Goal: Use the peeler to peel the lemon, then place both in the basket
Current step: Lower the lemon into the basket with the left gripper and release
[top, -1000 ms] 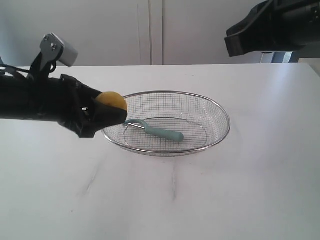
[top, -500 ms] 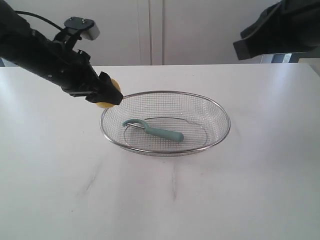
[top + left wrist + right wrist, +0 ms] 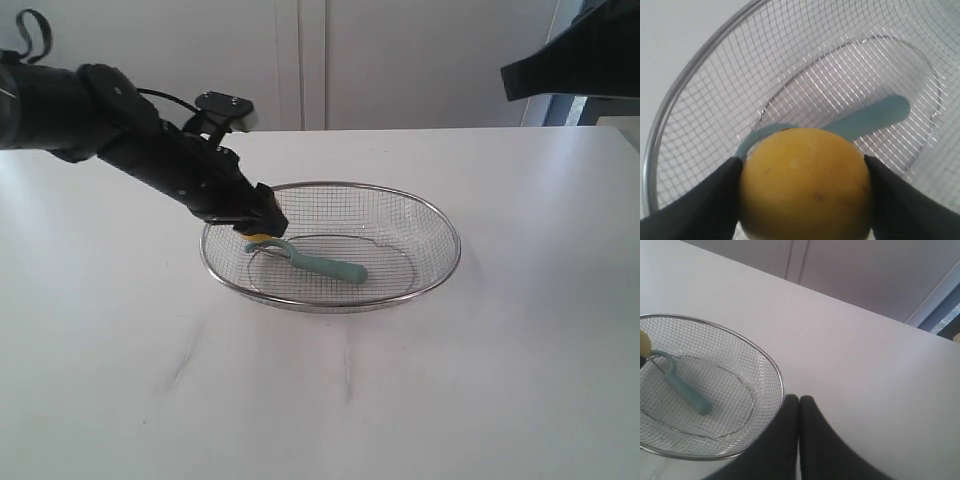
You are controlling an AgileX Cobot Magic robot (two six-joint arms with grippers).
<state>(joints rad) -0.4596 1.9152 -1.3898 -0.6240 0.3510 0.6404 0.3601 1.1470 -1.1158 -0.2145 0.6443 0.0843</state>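
Yellow lemon [image 3: 805, 185] hangs clamped between the left jaws, spread wide around it, just inside the rim of the wire basket [image 3: 330, 184] and right over the blade end of the peeler [image 3: 310, 262]. If it's let go here, it could land on the peeler and roll, or knock it askew. The basket, mid-surface, holds only that teal peeler on its mesh floor, while the right jaws are pressed together on nothing, raised toward the far right corner.
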